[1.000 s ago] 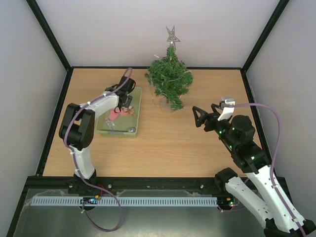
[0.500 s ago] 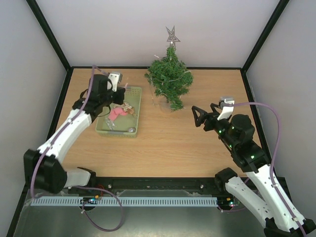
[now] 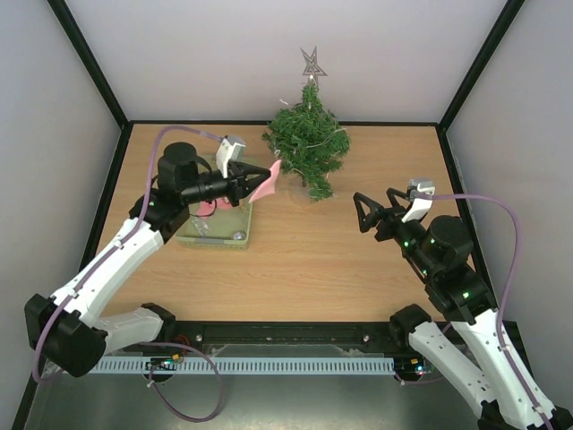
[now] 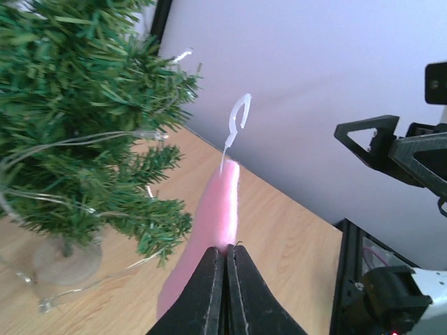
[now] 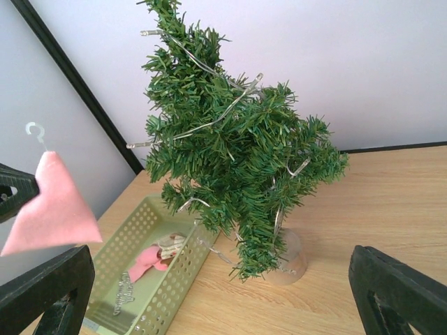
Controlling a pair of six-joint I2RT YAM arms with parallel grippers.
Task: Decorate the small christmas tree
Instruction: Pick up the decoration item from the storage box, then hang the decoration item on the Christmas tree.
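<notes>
Pinches pink ornament in left gripper, jaws pressed together on it, at 8 o'clock of tree. Holds right gripper spread wide, empty, at 5 o'clock of tree. Shows tree at 12 o'clock on table.

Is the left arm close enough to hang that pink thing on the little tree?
Probably yes. The left end effector is shut on the pink ornament, holding it just beside the tree with nothing between them, and the white hook sticks out free.
</notes>
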